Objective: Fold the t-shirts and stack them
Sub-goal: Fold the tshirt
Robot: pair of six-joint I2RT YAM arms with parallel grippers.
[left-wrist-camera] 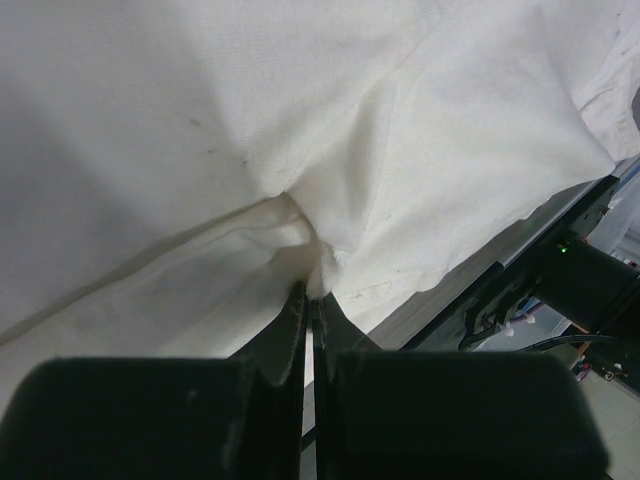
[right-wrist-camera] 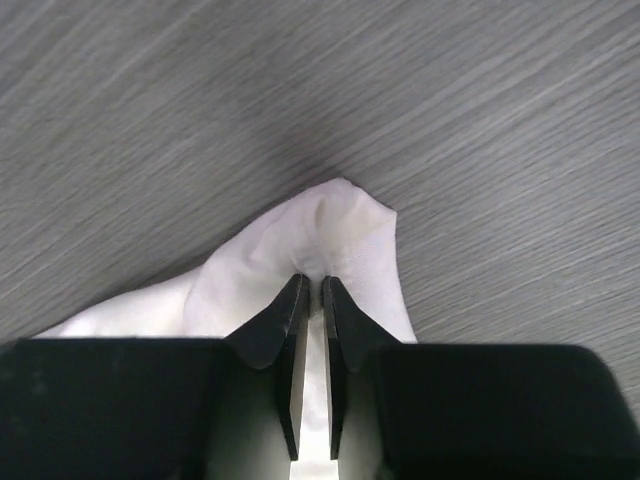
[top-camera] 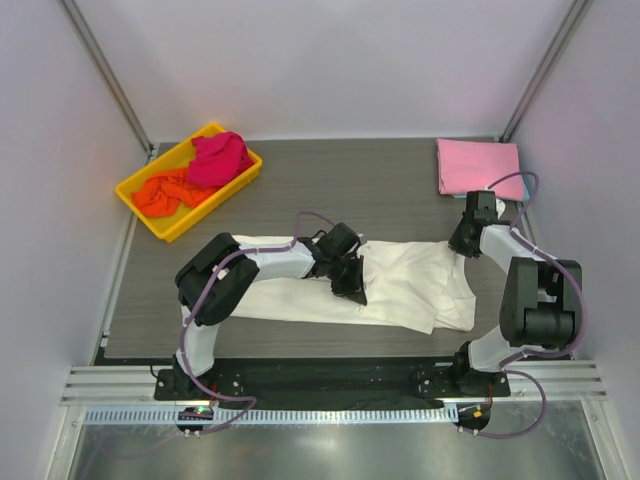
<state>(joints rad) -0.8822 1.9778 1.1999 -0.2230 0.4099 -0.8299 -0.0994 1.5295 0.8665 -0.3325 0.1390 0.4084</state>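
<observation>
Pinching cream-white t-shirt (top-camera: 410, 285) in two places

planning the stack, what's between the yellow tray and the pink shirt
Nothing: bare grey tabletop runs from yellow tray to folded pink t-shirt, per the top view.

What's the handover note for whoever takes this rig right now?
Left gripper: shut on a pinch of the cream-white t-shirt, mid-body toward its near edge.
Right gripper: shut on a corner of the same shirt at its far right end.
Cream-white t-shirt: lying across the middle of the table, wrinkled, only partly folded yet.
Done: pink t-shirt lies folded at the far right corner.
Left: finish folding the cream-white one and stack it, then the magenta t-shirt and orange t-shirt, both crumpled in the yellow tray at far left.
</observation>
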